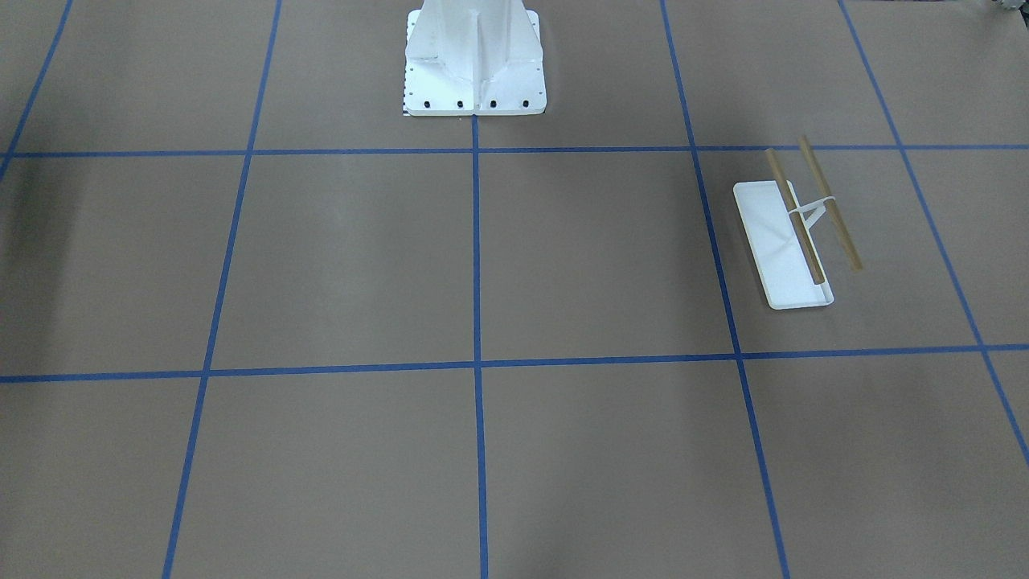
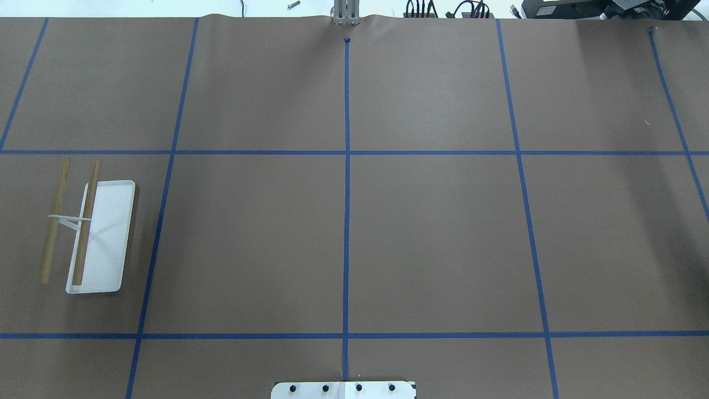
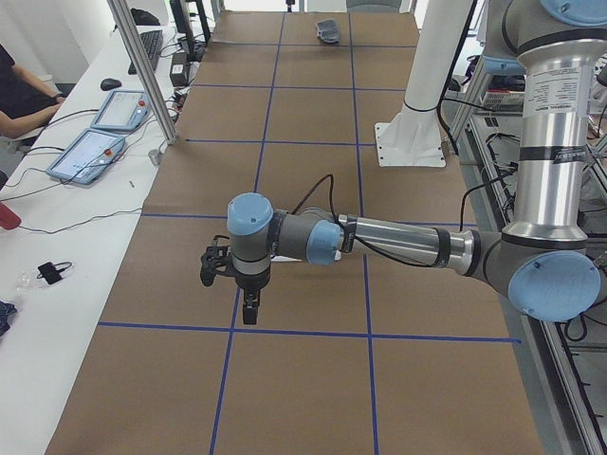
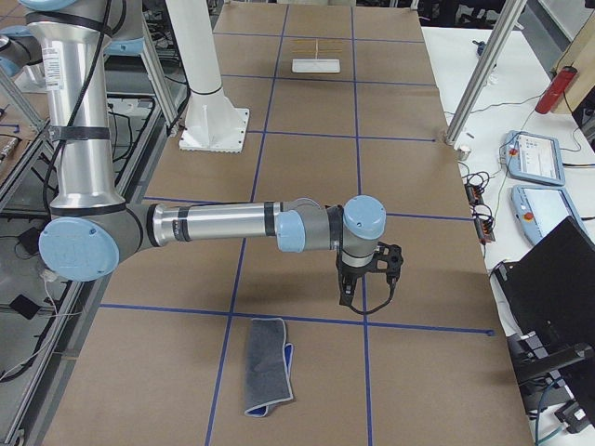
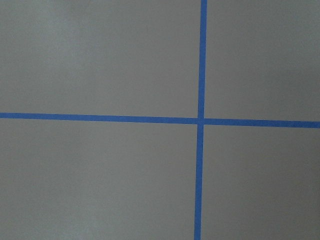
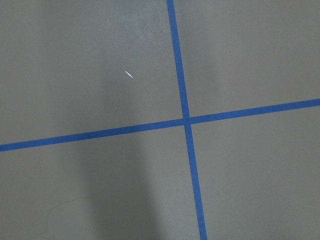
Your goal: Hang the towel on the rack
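As viewed from the robot's right end of the bench [image 4: 307, 177], the towel [image 4: 268, 365] lay nearest. It was flat on the brown surface and folded into a long strip. The grey side faced up, with a sliver of blue and the pale edging along one long side. Its far short end came right up to a blue tape line [image 4: 297, 319].

Just past that line the right pincer [image 4: 349, 299] hung pointing down above the bench, near the towel but apart from it. It sat at the end of the right arm [image 4: 214, 223], which reached out level. Whether it was released or clenched could not be told from the side, and its wrist camera showed only a tape crossing.

Farther along stood the white pedestal [image 4: 209, 107].

Farthest, well apart from the towel, the rack [image 4: 317, 58] stood upright. Its white tray [image 2: 111, 244] rested on the bench, and a thin white support [image 2: 69, 219] carried two parallel wooden rods [image 2: 83, 244]. From overhead one rod ran above the tray's outer edge and the other just outside it.

The left pincer [image 3: 248, 308] appeared only from the left end, pointing down over a tape line. Its grip could not be told either.
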You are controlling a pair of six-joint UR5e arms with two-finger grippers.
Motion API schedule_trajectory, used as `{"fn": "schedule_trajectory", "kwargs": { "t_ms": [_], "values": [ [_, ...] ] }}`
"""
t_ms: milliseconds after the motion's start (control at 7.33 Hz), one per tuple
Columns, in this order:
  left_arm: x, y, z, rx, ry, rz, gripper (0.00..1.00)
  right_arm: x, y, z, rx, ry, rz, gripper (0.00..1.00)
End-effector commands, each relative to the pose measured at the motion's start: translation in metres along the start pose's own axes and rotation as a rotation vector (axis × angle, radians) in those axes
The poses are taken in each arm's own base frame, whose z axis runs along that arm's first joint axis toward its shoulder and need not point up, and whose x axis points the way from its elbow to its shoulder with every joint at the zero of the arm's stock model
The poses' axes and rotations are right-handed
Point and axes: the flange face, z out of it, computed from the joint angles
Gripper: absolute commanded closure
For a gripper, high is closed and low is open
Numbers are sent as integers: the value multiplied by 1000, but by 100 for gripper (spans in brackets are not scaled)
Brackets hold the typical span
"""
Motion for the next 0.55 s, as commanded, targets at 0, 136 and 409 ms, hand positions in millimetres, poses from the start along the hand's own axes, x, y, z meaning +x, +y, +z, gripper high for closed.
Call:
{"fn": "schedule_trajectory", "kwargs": {
  "t_ms": [0, 136, 409],
  "values": [
    [1, 1, 0, -3, 12, 0, 1, 2, 0, 2, -5, -4, 4, 0],
    [-1, 3, 2, -6, 11, -4, 1, 3, 0, 2, -4, 1, 2, 0],
    [-2, 3, 2, -7, 9, -7, 1, -2, -1, -2, 6, 1, -1, 0]
  ]
}}
